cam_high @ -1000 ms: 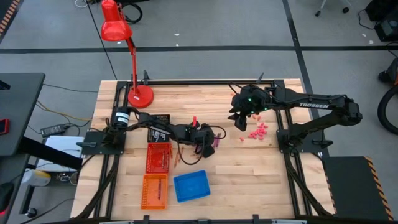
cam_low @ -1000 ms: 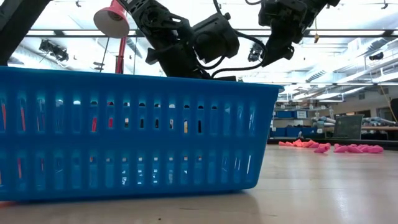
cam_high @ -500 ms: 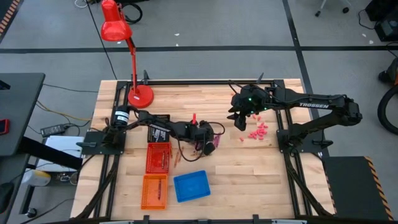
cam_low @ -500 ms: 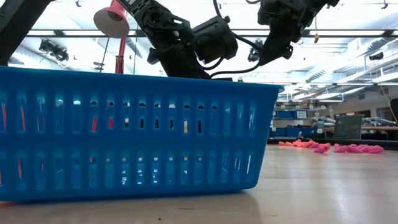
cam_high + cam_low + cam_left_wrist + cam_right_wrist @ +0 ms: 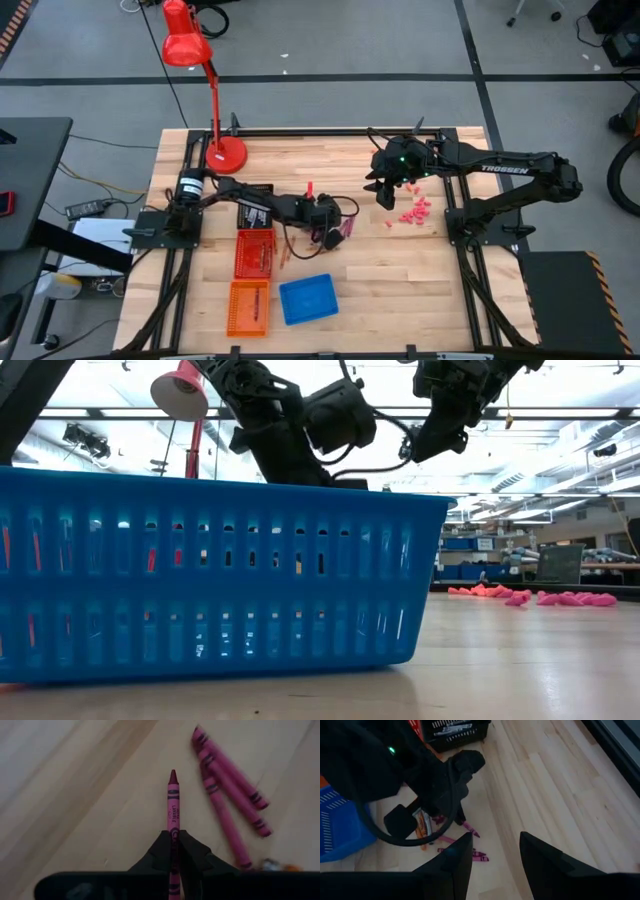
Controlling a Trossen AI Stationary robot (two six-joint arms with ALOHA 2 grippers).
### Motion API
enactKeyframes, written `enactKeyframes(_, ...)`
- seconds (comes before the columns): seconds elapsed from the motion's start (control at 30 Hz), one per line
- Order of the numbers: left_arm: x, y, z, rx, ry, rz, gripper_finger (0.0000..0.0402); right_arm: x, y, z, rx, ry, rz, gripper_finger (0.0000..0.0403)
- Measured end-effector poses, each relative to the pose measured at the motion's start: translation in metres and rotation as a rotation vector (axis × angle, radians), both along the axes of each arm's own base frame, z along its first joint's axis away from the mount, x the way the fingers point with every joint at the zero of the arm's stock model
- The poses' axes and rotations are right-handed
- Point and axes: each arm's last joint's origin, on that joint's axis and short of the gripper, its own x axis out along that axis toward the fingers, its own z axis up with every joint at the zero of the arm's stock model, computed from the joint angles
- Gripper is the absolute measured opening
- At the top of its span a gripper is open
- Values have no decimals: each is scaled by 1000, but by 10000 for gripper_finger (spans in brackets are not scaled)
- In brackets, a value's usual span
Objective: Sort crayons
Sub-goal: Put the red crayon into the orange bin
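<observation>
One magenta crayon [image 5: 173,815] is pinched in the left gripper [image 5: 173,851], jaws closed on it mid-tabletop [image 5: 400,265]. Three more crayons [image 5: 227,807] lie just beside. Right gripper [image 5: 495,852] hovers with jaws open, toward the far edge.

Red desk lamp [image 5: 190,60], blue basket [image 5: 308,299], red basket, orange basket [image 5: 250,307], pink chunky bits [image 5: 414,211]

One camera looks straight down on the whole bench [image 5: 400,260]. Another sits at benchtop height behind the blue basket [image 5: 200,575] (very close). Wrist cameras both look down on the magenta crayons [image 5: 227,795].

Robotics lab: framed workbench [image 5: 400,265], open hall.
</observation>
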Motion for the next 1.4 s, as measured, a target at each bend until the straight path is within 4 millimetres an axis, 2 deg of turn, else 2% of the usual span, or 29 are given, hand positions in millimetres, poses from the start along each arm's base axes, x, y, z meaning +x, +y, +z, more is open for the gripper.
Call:
enactKeyframes(0.17,-3,0,14,-4,-28,28,23,0,0,0,0,1,0,167)
enactKeyframes(0.33,-11,-3,36,-56,-69,102,23,0,0,0,-5,2,3,167)
enactKeyframes(0.6,-40,-25,82,-241,-82,206,23,0,0,0,-12,2,10,167)
enactKeyframes(0.73,-54,-46,100,-366,-82,218,24,0,0,0,-26,3,24,167)
enactKeyframes(0.83,-65,-66,107,-449,-48,233,30,0,0,0,-31,3,29,167)
enactKeyframes(1.17,-106,-145,105,-574,91,337,37,0,-1,0,-46,0,42,167)
enactKeyframes(1.4,-133,-187,105,-663,130,446,38,1,-1,0,-51,-2,48,167)
